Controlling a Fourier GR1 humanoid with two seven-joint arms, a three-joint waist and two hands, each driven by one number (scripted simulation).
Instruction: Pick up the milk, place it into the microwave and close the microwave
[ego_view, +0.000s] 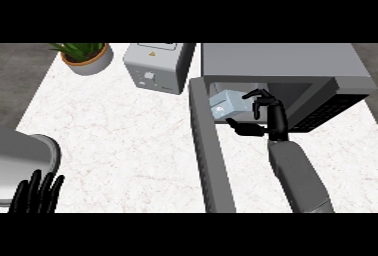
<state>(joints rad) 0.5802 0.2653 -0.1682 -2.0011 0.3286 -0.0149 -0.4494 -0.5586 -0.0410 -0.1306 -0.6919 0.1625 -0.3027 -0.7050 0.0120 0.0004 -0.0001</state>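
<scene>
The milk is a small pale blue-white carton, held in my right hand at the front left of the microwave's open cavity. My right hand is just right of it, fingers curved above and thumb below, gripping the carton between them. The microwave is a grey box at the upper right, and its door swings open toward me as a long grey slab. My left hand rests at the lower left edge, fingers up and straight.
A grey toaster stands left of the microwave. A potted plant sits at the back left. A grey rounded object lies at the left edge. The white marble counter stretches between them.
</scene>
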